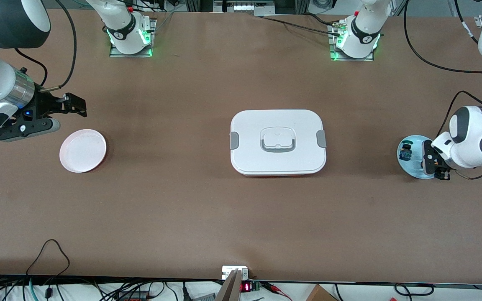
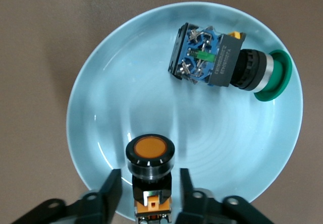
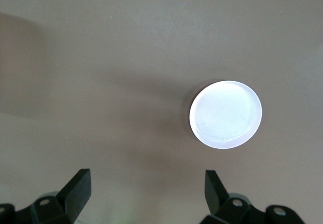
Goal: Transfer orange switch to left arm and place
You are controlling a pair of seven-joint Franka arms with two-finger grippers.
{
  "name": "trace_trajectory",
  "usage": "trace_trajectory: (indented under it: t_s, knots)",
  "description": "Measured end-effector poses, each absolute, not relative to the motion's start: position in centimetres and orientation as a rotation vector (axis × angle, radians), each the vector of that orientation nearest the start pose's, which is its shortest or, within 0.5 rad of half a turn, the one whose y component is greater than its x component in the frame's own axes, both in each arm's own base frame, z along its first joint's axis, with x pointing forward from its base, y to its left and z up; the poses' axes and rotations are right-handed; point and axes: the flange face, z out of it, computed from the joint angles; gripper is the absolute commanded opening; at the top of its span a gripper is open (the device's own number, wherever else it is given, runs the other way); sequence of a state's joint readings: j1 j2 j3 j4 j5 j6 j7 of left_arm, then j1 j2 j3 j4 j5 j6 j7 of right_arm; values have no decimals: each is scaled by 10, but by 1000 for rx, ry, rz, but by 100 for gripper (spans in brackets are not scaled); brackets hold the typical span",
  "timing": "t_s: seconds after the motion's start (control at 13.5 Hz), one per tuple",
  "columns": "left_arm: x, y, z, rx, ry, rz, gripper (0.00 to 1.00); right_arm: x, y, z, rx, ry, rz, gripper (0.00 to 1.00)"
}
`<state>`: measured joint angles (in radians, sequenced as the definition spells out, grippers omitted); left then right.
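Observation:
The orange switch (image 2: 150, 156), black with a round orange button face, lies on a light blue plate (image 2: 101, 108) at the left arm's end of the table. My left gripper (image 2: 148, 183) is low over that plate (image 1: 412, 171). It is open, with one finger on each side of the switch and a small gap on both sides. In the front view the left gripper (image 1: 431, 164) hides the switch. My right gripper (image 1: 75, 105) is open and empty, above the table beside a white plate (image 1: 83, 150). The white box (image 1: 278, 142) stands at the table's middle between the two arms.
A blue-and-green switch (image 2: 227, 62) lies on the same light blue plate, apart from the orange one. The white plate also shows in the right wrist view (image 3: 225, 114). Cables and a small display run along the table edge nearest the front camera.

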<state>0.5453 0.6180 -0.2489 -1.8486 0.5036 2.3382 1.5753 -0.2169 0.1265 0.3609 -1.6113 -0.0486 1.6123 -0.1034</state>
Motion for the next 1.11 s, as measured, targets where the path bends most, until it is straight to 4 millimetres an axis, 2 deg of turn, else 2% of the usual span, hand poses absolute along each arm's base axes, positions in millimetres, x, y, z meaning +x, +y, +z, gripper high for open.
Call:
trace_trajectory:
  t_s: [0.15, 0.22, 0.52, 0.67, 0.82, 1.11]
  knots:
    - [601, 199, 196, -2134, 2216, 343, 100, 581, 70, 544, -3139, -389, 178, 100]
    - [601, 200, 206, -2143, 2212, 365, 100, 581, 68, 544, -3148, -375, 177, 100]
    - [612, 188, 274, -2240, 2171, 415, 100, 581, 67, 545, -3145, -356, 175, 100]
    - [622, 162, 321, -2339, 2111, 494, 100, 581, 66, 546, -3145, -353, 174, 100]
    - [626, 128, 362, -2475, 1962, 599, 100, 583, 62, 549, -3147, -343, 158, 100]
    - [618, 93, 402, -2773, 1500, 756, 100, 586, 57, 559, -3151, -329, 111, 100]
